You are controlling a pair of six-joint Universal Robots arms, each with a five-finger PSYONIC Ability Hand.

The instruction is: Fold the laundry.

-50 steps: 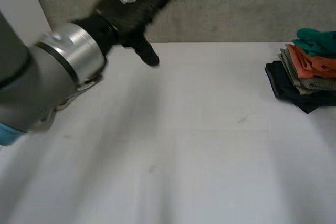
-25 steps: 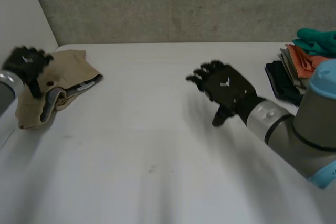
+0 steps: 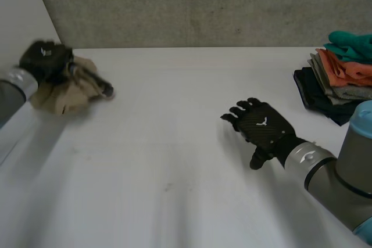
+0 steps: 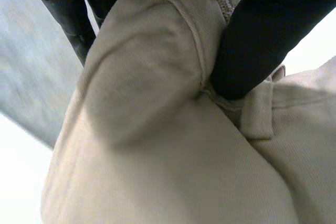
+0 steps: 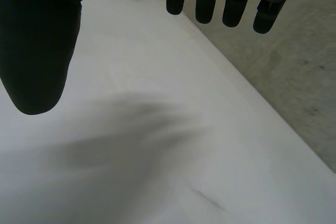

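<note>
I have the left hand (image 3: 45, 59) clamped on the crumpled beige twill garment (image 3: 68, 90) at the far left of the white table (image 3: 174, 161). Its thumb (image 4: 262, 40) and fingers pinch a fold by the waistband button, a grip I judge suited to dragging it into open working space. The right hand (image 3: 263, 127) hovers over the bare middle-right, fingers straight and spread, holding nothing, placed to take a second edge. The stack of folded clothes (image 3: 340, 82) sits well apart at the right edge, out of the way.

beige trousers (image 3: 67, 96); stack (image 3: 337, 82): teal, orange, grey, seemingly navy
</note>
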